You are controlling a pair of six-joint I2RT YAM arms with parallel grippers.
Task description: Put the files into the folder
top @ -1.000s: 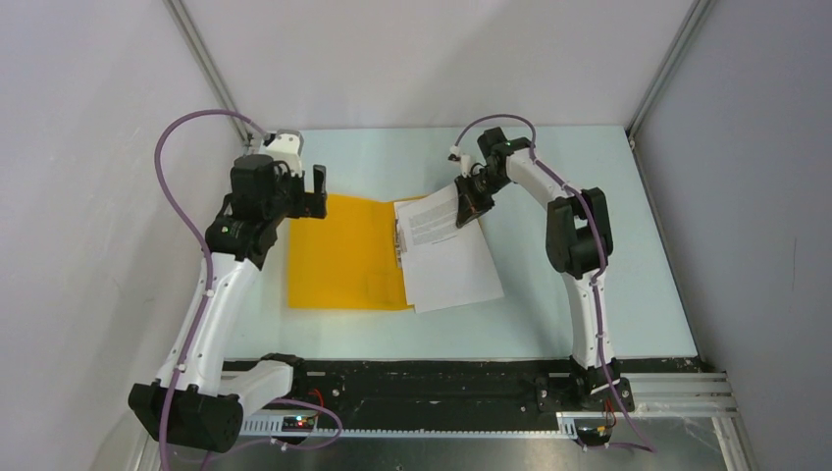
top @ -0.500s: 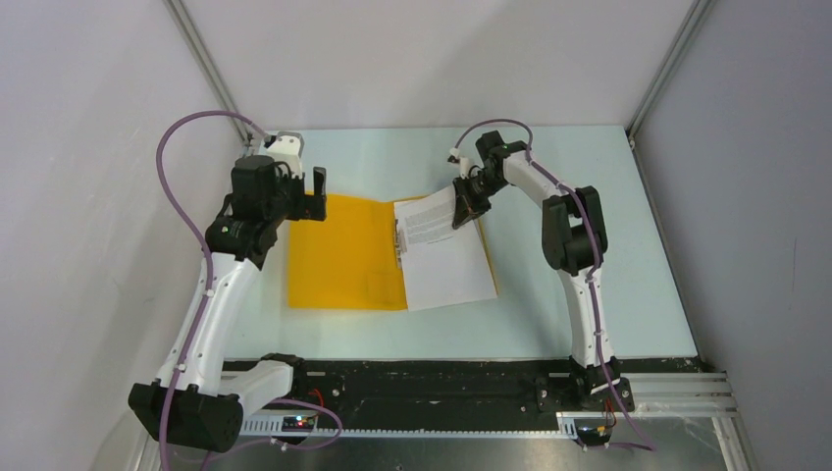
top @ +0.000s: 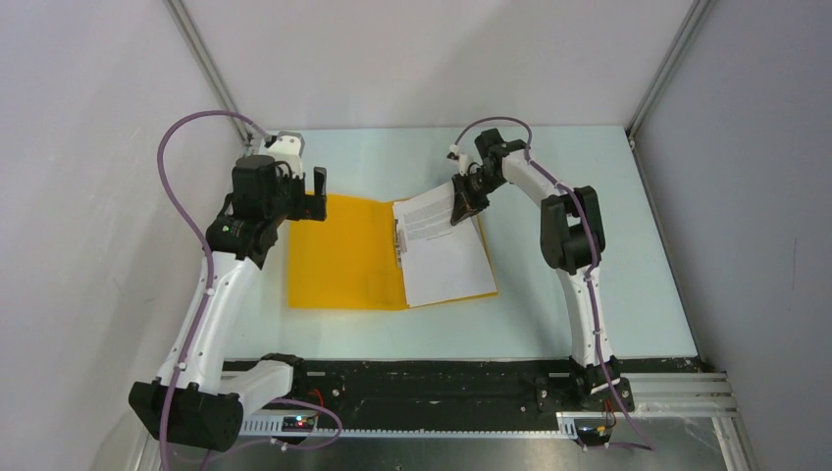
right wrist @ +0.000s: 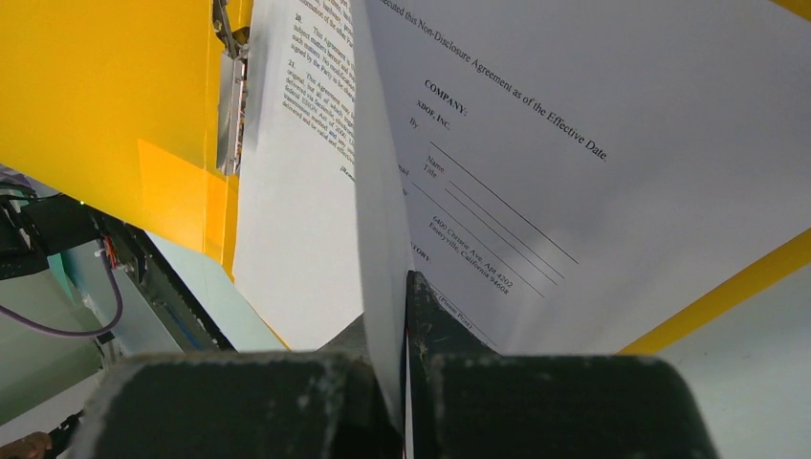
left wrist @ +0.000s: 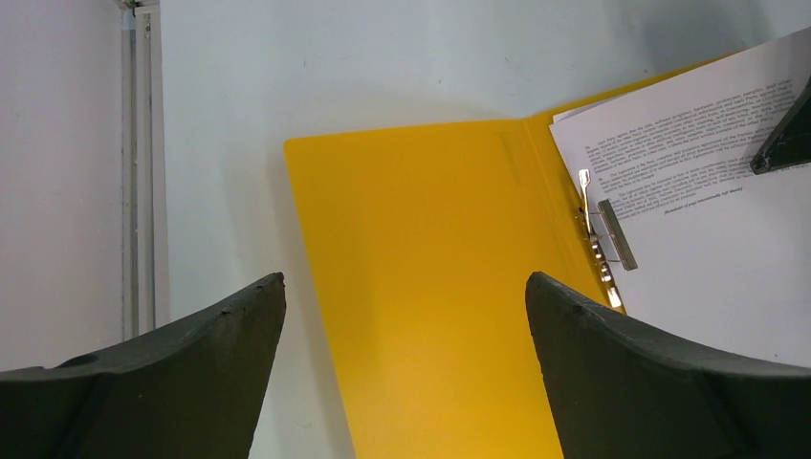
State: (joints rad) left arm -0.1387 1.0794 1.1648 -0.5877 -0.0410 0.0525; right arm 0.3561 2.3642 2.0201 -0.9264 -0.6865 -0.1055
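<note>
The orange-yellow folder [top: 343, 253] lies open on the table, its metal clip bar [left wrist: 617, 234] at the spine. The white printed files [top: 446, 257] rest on its right cover, far edge lifted. My right gripper [top: 461, 204] is shut on that far edge; in the right wrist view a sheet of the files [right wrist: 383, 229] rises pinched between the jaws of the right gripper [right wrist: 406, 287], with the folder [right wrist: 105, 86] to the left. My left gripper [top: 316, 193] hangs open over the folder's far left corner; between its wide-apart fingers [left wrist: 239, 325] only the left cover of the folder [left wrist: 430, 287] shows.
The pale table [top: 569, 177] is walled by white panels on the left, back and right. A metal frame post [left wrist: 139, 163] runs along the table's left edge. The arm bases and a black rail [top: 422, 388] line the near edge.
The right gripper has drawn the files leftward and turned them, so they now lie squared on the folder's right cover instead of sticking out past it. The left arm has not moved.
</note>
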